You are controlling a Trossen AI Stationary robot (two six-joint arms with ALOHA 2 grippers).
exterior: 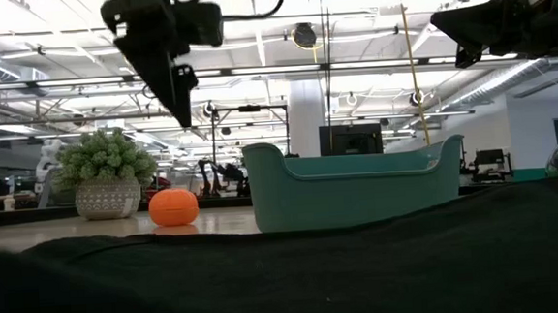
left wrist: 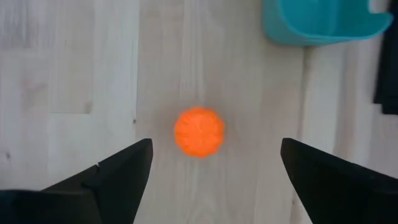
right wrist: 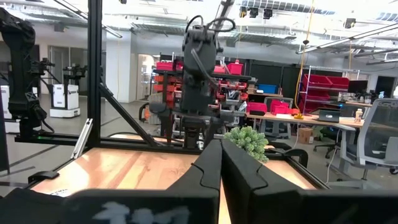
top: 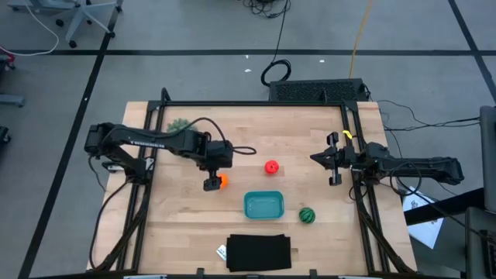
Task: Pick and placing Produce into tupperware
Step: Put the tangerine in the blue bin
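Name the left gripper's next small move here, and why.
Probably lower straight down: the left gripper hangs open above the orange piece, which lies on the table, outside the teal tub. The right gripper waits shut.

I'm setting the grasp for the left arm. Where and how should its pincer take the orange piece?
From straight above, closing on opposite sides at its widest middle. The orange piece is a small ribbed ball resting free on the table, and the open left pincer already hangs above it, fingers pointing down.
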